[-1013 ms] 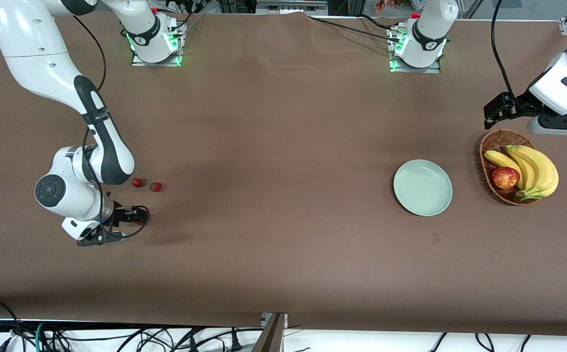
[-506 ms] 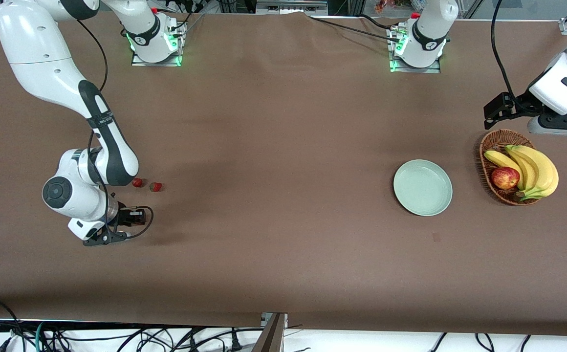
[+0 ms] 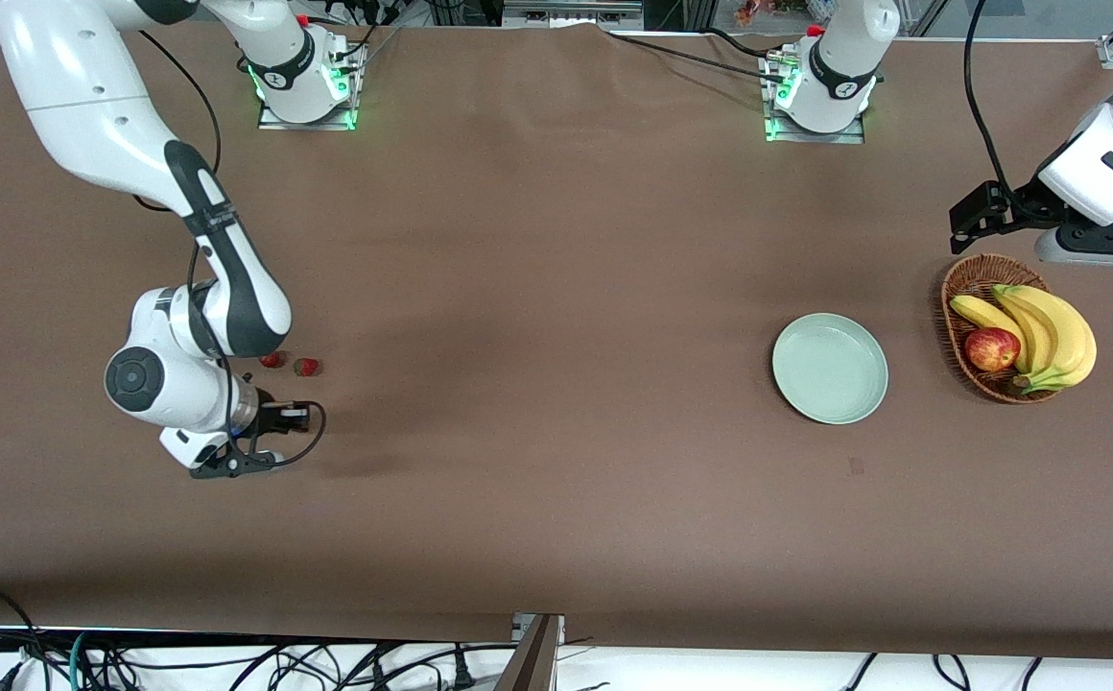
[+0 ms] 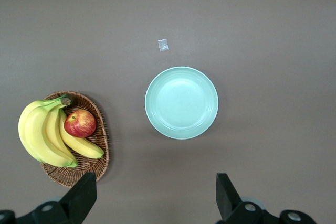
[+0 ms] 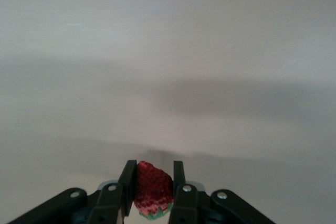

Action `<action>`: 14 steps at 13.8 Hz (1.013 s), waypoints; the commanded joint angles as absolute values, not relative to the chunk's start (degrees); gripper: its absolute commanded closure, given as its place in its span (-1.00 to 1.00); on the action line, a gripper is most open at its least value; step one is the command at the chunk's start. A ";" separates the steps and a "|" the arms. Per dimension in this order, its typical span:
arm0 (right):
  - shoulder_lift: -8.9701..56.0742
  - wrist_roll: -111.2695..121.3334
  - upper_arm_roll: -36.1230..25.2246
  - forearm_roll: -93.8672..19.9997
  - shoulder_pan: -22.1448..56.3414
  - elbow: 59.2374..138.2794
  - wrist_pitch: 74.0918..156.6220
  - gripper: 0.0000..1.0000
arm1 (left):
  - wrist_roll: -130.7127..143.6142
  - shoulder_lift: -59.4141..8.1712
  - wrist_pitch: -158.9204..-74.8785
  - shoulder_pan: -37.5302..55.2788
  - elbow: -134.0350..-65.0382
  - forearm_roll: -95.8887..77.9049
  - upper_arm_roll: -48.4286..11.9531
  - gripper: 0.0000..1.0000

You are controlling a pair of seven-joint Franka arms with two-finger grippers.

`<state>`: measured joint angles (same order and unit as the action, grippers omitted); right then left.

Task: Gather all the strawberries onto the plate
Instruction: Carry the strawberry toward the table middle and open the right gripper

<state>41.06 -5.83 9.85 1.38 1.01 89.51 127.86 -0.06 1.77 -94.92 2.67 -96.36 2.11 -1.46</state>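
My right gripper (image 5: 153, 174) is shut on a red strawberry (image 5: 153, 187) with its green cap toward the hand. In the front view this gripper (image 3: 248, 463) is low over the table at the right arm's end. Two more strawberries (image 3: 306, 367) lie on the table beside the right arm's wrist, one (image 3: 272, 360) partly hidden by the arm. The mint-green plate (image 3: 830, 369) sits empty toward the left arm's end; it also shows in the left wrist view (image 4: 181, 102). My left gripper (image 4: 156, 203) (image 3: 1094, 248) is open and empty, waiting high beside the basket.
A brown wicker basket (image 3: 971, 278) with bananas (image 3: 1055, 331) and a red apple (image 3: 991, 348) stands beside the plate at the left arm's end; it shows in the left wrist view (image 4: 101, 135) too. A small scrap (image 4: 163, 45) lies on the table near the plate.
My right arm has moved toward the left arm's end of the table with the strawberry in its gripper. The left arm has not moved.
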 commanded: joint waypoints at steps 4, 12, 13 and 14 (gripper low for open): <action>37.62 -40.99 18.81 1.49 11.48 88.61 122.87 0.51 | 0.26 1.41 -94.92 3.16 -95.54 1.32 -1.05 -1.00; 43.67 -68.54 18.46 1.41 32.32 87.36 140.59 0.61 | 0.26 1.41 -94.92 3.25 -95.54 1.32 -1.05 -1.00; 45.07 -70.73 18.46 1.41 33.82 87.10 143.06 0.61 | 0.26 1.41 -94.92 3.16 -95.54 1.32 -1.05 -1.00; 46.57 -72.58 18.46 1.41 35.14 86.06 145.52 0.61 | 0.26 1.41 -94.92 3.25 -95.54 1.32 -1.05 -1.00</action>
<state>43.49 -69.00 19.07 1.38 32.59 88.79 141.92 -0.06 1.77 -94.92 2.67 -96.36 2.11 -1.48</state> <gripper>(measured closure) 0.678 0.000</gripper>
